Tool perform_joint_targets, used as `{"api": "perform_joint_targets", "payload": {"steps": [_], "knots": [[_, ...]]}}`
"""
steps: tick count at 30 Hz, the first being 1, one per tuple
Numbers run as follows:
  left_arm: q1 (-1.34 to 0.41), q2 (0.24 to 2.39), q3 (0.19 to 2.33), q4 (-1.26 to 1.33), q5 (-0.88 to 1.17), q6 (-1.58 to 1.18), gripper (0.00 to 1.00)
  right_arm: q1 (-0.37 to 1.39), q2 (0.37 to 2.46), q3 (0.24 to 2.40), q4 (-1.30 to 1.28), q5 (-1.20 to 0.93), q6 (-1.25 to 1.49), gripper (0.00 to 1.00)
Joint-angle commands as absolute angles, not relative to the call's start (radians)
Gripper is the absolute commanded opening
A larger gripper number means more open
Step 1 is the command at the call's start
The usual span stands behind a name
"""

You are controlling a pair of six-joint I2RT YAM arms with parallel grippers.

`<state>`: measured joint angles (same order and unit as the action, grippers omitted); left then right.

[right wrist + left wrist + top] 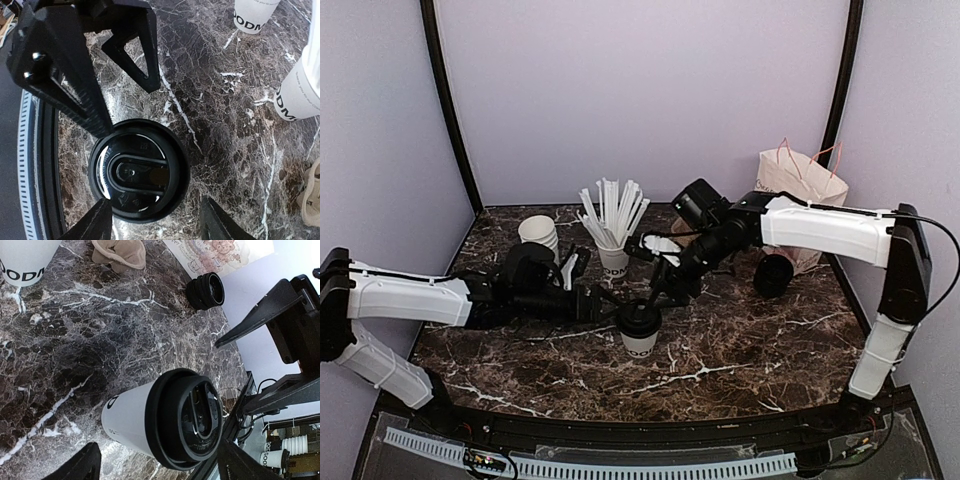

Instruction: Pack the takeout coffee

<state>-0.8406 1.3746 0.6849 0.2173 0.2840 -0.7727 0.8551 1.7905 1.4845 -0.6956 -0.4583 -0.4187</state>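
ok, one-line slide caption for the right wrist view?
Right arm's open jaws above the lidded takeout coffee, upright on the marble table; left arm's jaws beside it.

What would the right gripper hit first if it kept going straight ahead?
Most likely the black lid of the takeout coffee, directly ahead of the right gripper, between its open fingers.

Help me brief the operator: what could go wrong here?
The open left gripper and right gripper crowd the small white paper cup with the round black plastic lid; a stray finger could tip it. A stack of black lids stands before the tan paper bag; the carry might bump it.
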Motion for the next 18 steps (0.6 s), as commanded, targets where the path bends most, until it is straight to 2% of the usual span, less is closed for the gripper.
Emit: {"api": "perform_joint_targets", "payload": {"steps": [1,5,7,9,12,18], "knots": [[-0.831,1.298,0.655,0.279,0.253,-0.783,0.80,0.806,1.663,1.411,-0.660,-0.548,-0.283,0.61],[-0.823,1.286,0.646,0.277,0.256,-0.805,0.70,0.773,1.615,1.242,-0.593,-0.647,-0.150,0.59],[-0.822,1.299,0.648,0.274,0.264,-0.818,0.65,0.758,1.598,1.172,-0.551,-0.703,-0.100,0.55],[-0.821,1.315,0.651,0.279,0.274,-0.829,0.58,0.737,1.595,1.121,-0.506,-0.770,-0.046,0.46],[-0.819,1.346,0.663,0.282,0.292,-0.851,0.36,0.698,1.625,1.076,-0.434,-0.938,0.058,0.35],[-0.816,1.384,0.654,0.321,0.297,-0.875,0.35,0.685,1.715,1.110,-0.405,-1.045,0.125,0.29]]}}
